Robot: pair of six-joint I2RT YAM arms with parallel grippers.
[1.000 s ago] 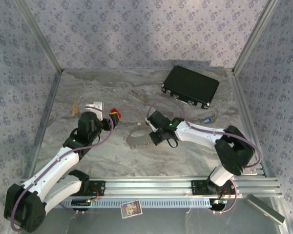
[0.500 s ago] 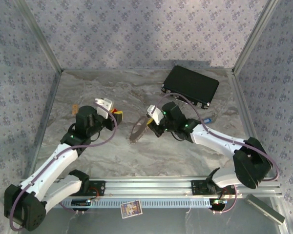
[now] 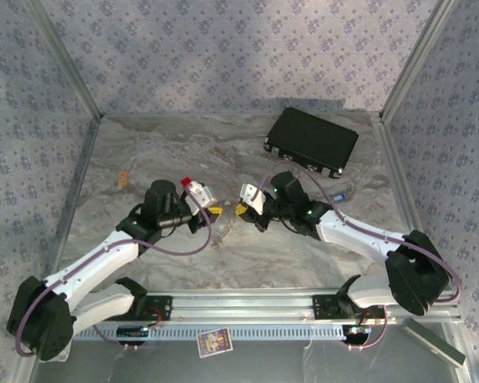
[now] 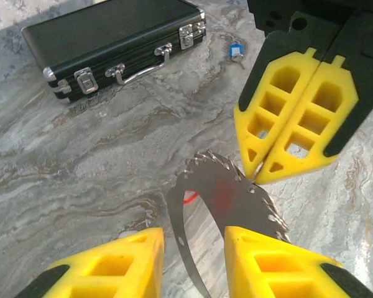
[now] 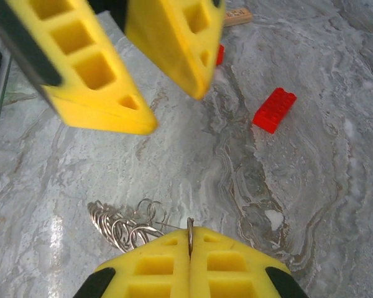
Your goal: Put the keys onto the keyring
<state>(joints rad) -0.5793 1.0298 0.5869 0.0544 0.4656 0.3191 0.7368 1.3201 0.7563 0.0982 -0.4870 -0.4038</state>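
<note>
The keyring (image 4: 236, 198), a flat grey ring with small wire loops (image 5: 121, 226) along its rim, stands on edge above the table (image 3: 223, 233). My right gripper (image 5: 189, 239) is shut on its rim, and its yellow fingers (image 4: 286, 124) pinch the ring's far side. My left gripper (image 4: 193, 239) is open, its fingers still short of the ring, as seen from the right wrist (image 5: 174, 108). The blue key (image 4: 237, 51) lies on the table near the black case (image 3: 339, 195). A red-orange sliver (image 4: 189, 197) shows through the ring; I cannot tell what it is.
A black latched case (image 3: 311, 140) lies at the back right. A red brick (image 5: 273, 110) sits on the marble beyond the grippers, with another red piece (image 3: 187, 180) by the left wrist. A small tan block (image 3: 123, 177) lies at the left. Metal frame walls enclose the table.
The left gripper swung right to meet the right one at the table's middle. The right gripper, holding the keyring, turned and brought the ring near the left fingers.
</note>
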